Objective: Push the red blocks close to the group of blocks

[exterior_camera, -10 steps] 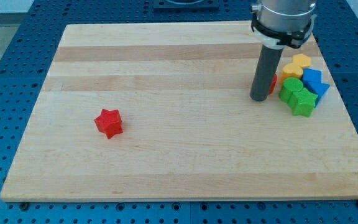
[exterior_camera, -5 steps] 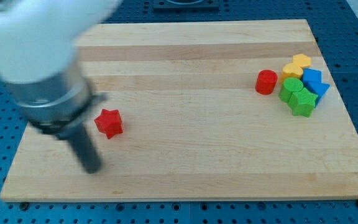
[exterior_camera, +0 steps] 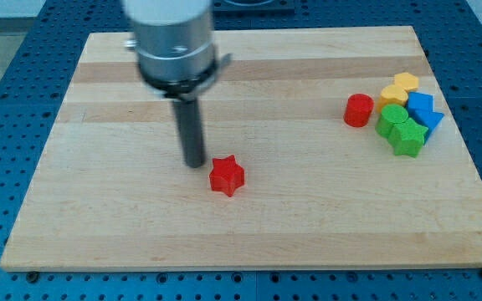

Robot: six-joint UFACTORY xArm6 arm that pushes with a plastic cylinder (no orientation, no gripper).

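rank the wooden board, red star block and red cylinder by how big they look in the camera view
1. wooden board, by far the largest
2. and 3. red star block and red cylinder look about alike; the star sits nearer the view's bottom, so I won't rank them.

We record a wooden worktop [exterior_camera: 124,226] carrying a red star block [exterior_camera: 227,176] mid-board and, at the view's right, a red cylinder [exterior_camera: 359,110] beside clustered yellow [exterior_camera: 400,88], blue [exterior_camera: 423,109] and green blocks [exterior_camera: 400,127].

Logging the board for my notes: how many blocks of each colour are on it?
Red: 2, a star and a cylinder
Yellow: 2
Green: 2
Blue: 2
Total: 8
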